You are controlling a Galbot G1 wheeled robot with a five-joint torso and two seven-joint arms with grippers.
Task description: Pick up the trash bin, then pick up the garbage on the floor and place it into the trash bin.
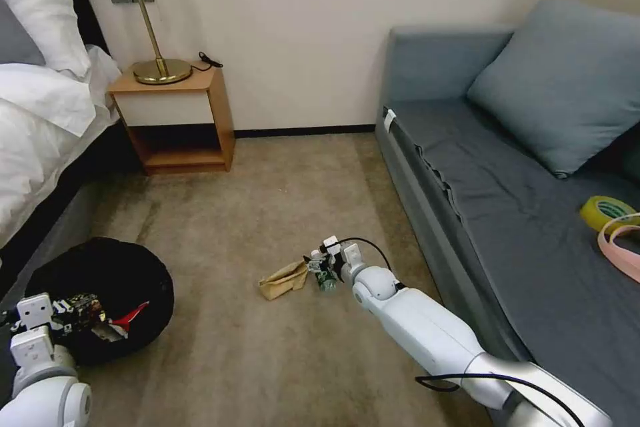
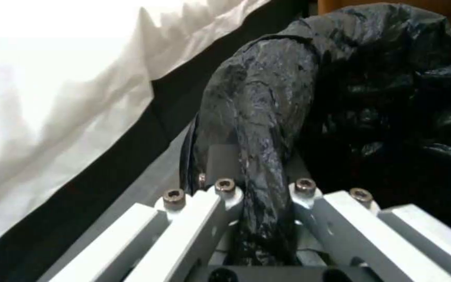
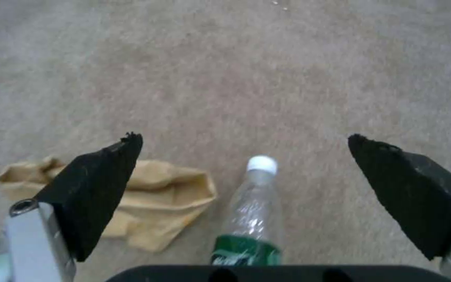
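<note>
The trash bin (image 1: 100, 300) is my landmark. It sits low beside the bed (image 1: 40, 120), its black bag (image 2: 267, 117) folded over the rim, and a red-and-white wrapper (image 1: 127, 319) already lies inside it. My left pincer (image 2: 259, 219) is clamped on the bagged rim; the wrist view shows the crinkled plastic pinched between the closed fingers (image 2: 194, 211). I judge the bin is held this way so that its mouth stays open and reachable for deposits.

Out on the carpet (image 1: 280, 200), well apart from the bin toward the sofa (image 1: 533, 213), two pieces of garbage remain: a tan paper bag (image 1: 283, 279) and, just beside it on the side away from the bin, a small clear bottle (image 3: 249, 219) with a green label and white cap. The bottle lies on its side.

My right pincer (image 3: 246, 184) is hovering over the bottle, jaws spread wide, one black pad (image 3: 100, 184) over the paper bag's edge and the other on bare carpet beyond the bottle. The bottle lies roughly midway between the pads, so I judge the bottle is the current pick and that the wide opening is meant to straddle it.

Risk noted: the near pad overlaps the paper bag, so closing could catch its edge as well. The bottle is round and smooth and may roll or slip under pressure.
</note>
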